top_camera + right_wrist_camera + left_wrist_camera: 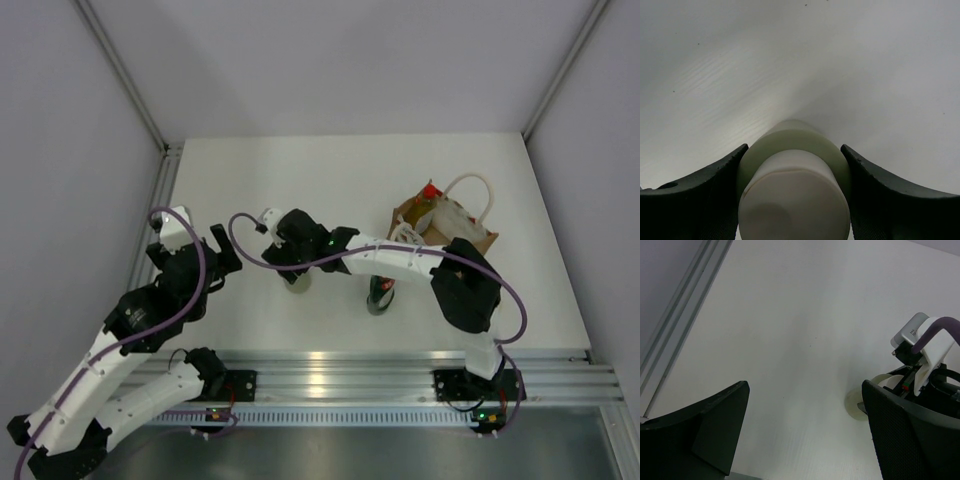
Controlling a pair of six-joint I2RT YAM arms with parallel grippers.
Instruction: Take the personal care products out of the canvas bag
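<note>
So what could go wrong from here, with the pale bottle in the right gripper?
The pale bottle is round and smooth, so it may slip or topple when the right gripper opens. The green bottle stands just below the right forearm; swinging toward the bag could knock it over.

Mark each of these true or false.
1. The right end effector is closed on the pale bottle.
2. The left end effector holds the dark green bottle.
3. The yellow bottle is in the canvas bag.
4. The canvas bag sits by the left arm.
1. True: the right end effector has a finger on each side of the pale bottle.
2. False: the left end effector is open and empty. The dark green bottle stands on the table.
3. True: the yellow bottle pokes out of the canvas bag.
4. False: the bag is on the table's right side.
</note>
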